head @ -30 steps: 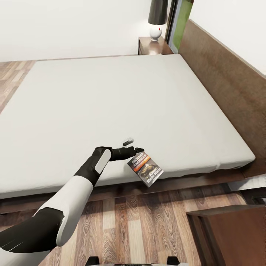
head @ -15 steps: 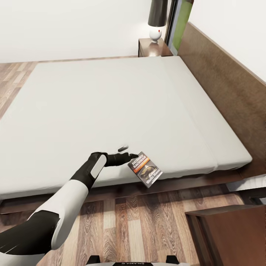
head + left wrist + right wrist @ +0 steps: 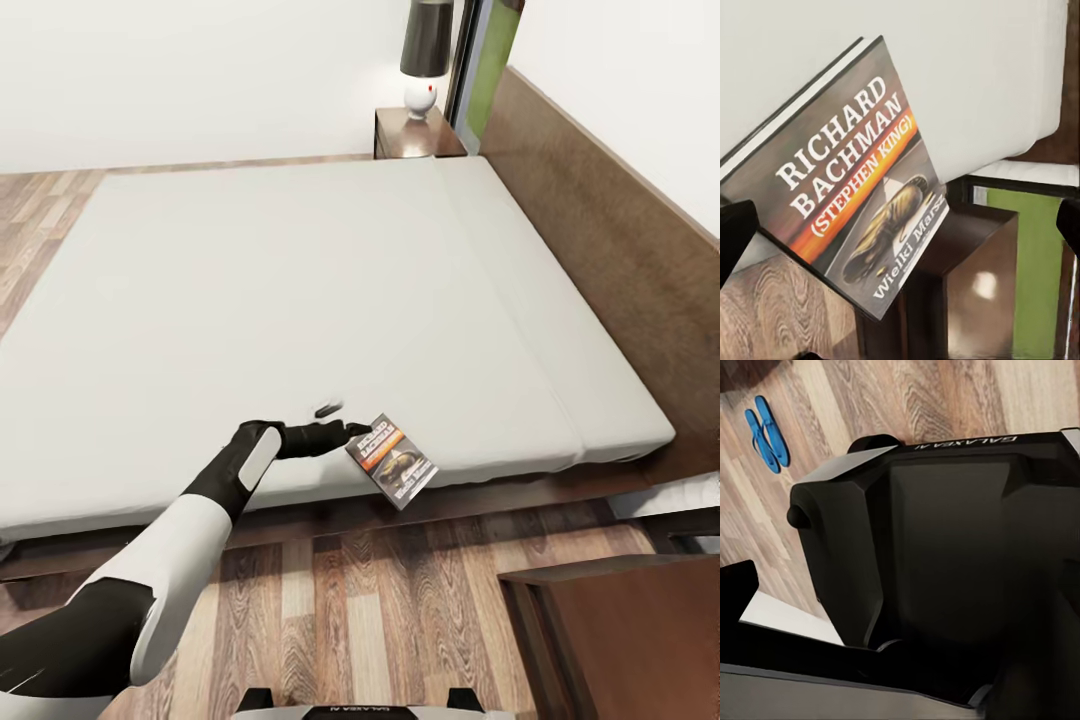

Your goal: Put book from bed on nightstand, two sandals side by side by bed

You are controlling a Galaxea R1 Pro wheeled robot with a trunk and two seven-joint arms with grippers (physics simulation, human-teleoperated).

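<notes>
My left pincer (image 3: 355, 432) is open and empty near one corner of the book (image 3: 392, 460), a stiff hardcover lying tilted over the near edge of the bed (image 3: 300, 290); likely slick-covered, it would handle better gripped nearer the spine.
</notes>
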